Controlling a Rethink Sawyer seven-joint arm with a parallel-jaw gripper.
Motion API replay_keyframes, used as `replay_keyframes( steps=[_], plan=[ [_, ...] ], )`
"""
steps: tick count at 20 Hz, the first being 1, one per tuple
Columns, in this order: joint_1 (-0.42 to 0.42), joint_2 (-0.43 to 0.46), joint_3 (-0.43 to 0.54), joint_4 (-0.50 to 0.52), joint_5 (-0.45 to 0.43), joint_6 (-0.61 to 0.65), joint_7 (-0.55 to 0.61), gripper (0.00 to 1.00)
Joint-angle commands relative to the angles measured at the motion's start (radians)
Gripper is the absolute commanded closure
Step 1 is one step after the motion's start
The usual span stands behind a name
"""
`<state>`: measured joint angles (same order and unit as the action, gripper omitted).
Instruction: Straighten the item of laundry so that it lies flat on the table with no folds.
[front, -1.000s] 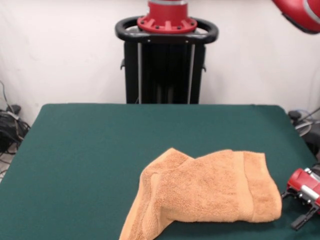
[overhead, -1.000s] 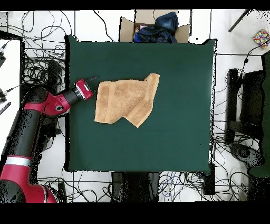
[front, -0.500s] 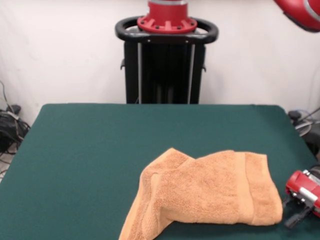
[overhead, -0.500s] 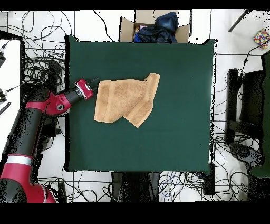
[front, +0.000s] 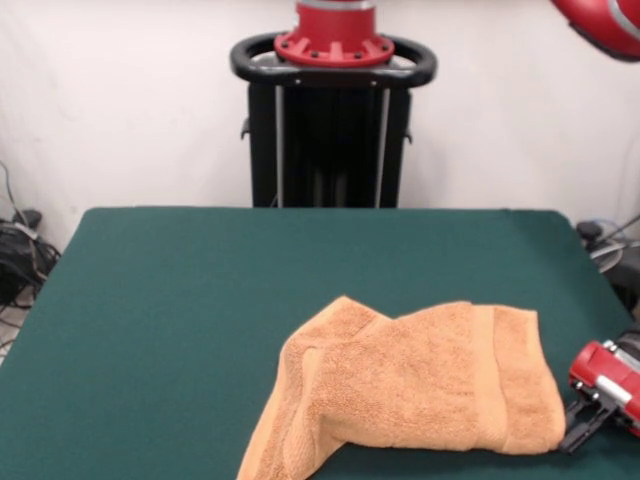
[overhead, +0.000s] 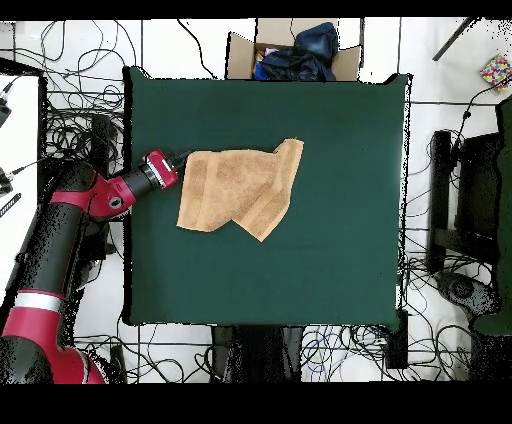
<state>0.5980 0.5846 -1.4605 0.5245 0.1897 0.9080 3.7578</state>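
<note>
The item of laundry (front: 420, 390) is an orange-tan towel, rumpled and partly folded over on itself, lying on the dark green table (front: 200, 300). In the front view it sits near the front right, with a woven band near its right edge. My gripper (front: 580, 428) is low over the table at the towel's near right corner and touches that corner. In the overhead view the towel (overhead: 240, 185) lies left of the table's (overhead: 300, 270) middle, and the gripper (overhead: 182, 160) meets its upper left corner. Whether anything is gripped does not show.
A cardboard box (overhead: 295, 50) holding dark blue clothes stands beyond the table's top edge in the overhead view. Cables (overhead: 70, 100) lie on the floor all around the table. My red arm (overhead: 70, 215) reaches in over the table's left edge.
The gripper has come down a little and closed at the towel and now touches its corner. The towel's edge there has shifted slightly.
</note>
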Motion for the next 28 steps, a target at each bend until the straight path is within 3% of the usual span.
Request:
replay_keyframes(
  steps=[1,7,11,21,28],
  plan=[
    [-0.054,0.156,0.169,-0.061,0.012,-0.052,-0.077,1.0],
    [-0.053,0.155,0.173,-0.065,0.021,-0.032,-0.045,1.0],
    [-0.025,0.127,0.225,-0.029,0.028,-0.022,-0.075,1.0],
    [0.103,-0.042,0.463,0.194,-0.07,-0.011,-0.333,1.0],
    [0.191,-0.177,0.608,0.402,-0.158,-0.097,-0.355,1.0]
  ],
)
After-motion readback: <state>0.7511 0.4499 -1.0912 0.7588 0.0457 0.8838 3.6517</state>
